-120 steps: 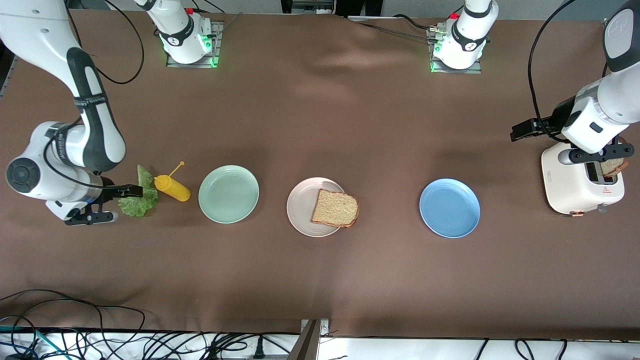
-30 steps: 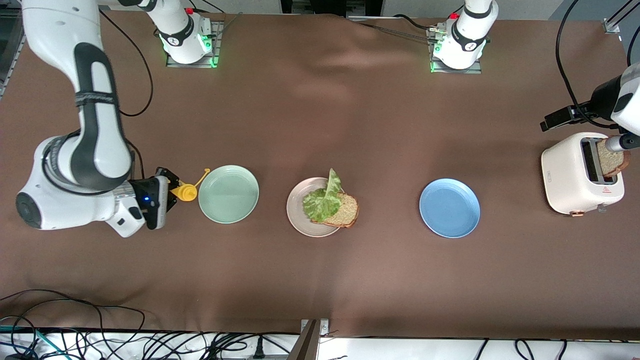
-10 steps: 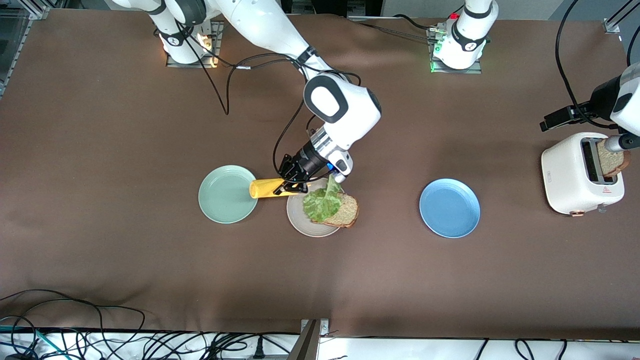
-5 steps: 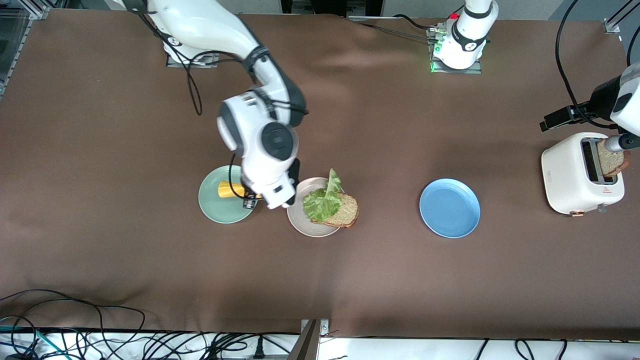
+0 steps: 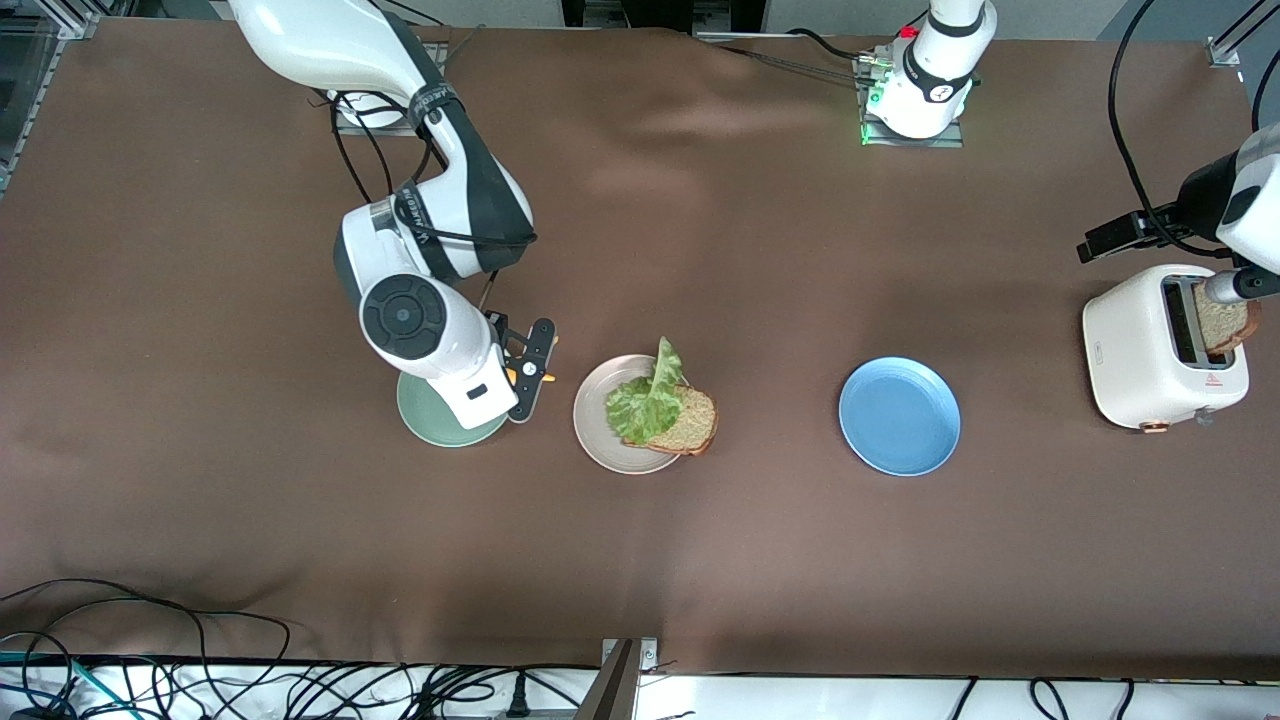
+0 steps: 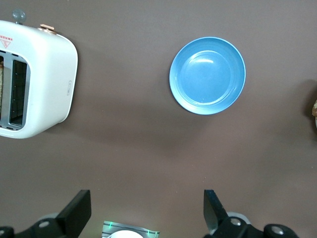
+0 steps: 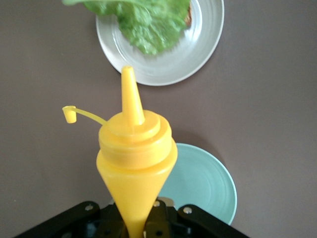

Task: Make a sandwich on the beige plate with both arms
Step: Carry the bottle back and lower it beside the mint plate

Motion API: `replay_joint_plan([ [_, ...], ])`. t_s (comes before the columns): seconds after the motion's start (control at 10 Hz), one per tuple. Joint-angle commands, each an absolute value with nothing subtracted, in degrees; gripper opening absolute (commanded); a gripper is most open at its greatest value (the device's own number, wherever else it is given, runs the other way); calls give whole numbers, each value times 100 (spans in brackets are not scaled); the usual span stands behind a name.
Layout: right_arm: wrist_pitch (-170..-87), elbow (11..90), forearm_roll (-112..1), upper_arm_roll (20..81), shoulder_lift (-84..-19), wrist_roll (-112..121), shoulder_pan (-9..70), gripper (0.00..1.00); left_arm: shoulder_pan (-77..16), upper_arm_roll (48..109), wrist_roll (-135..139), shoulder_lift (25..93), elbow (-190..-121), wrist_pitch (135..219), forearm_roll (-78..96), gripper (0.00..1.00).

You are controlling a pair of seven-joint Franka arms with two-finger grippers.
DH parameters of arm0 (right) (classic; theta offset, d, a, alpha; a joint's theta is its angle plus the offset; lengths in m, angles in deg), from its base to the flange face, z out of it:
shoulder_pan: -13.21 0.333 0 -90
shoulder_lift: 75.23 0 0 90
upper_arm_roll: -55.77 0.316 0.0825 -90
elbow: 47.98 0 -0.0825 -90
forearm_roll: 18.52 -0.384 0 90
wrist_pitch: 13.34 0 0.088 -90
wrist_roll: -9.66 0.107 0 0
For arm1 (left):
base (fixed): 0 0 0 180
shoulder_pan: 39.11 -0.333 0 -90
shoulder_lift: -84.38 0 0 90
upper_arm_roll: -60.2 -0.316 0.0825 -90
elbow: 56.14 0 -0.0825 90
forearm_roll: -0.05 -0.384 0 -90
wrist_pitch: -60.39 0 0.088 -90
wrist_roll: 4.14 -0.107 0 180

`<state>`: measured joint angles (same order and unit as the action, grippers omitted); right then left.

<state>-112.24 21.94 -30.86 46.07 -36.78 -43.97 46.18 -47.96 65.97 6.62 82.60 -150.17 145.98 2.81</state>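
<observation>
plate: w/ bread + lettuce, just beside R gripper
R gripper: clamps yellow bottle, moved off lettuce
L gripper: spread, waits

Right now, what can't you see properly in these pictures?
- Mint-green plate: front view, mostly covered by the right arm.
- Yellow squeeze bottle: front view, hidden by the right gripper that holds it; right wrist view cuts off its base.
- Second bread slice in the toaster: front view, the left arm covers part.
- Left gripper: left wrist view, only its open fingertips show.
</observation>
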Motion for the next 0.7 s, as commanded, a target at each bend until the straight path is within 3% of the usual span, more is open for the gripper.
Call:
replay_joint_plan([
  [0.0,-11301,2812,-3783,4733,-4138,-5409,4127,0,-4764,6609,816,8210,-14826,14599,146,100],
  [0.3,-11065,3655,-4995,4733,-4656,-7281,3319,0,-4825,6591,738,8131,-14614,14599,163,100],
  [0.6,-10169,3849,-5725,4733,-4527,-9152,2300,0,-4764,6670,738,8175,-14588,14591,146,100],
])
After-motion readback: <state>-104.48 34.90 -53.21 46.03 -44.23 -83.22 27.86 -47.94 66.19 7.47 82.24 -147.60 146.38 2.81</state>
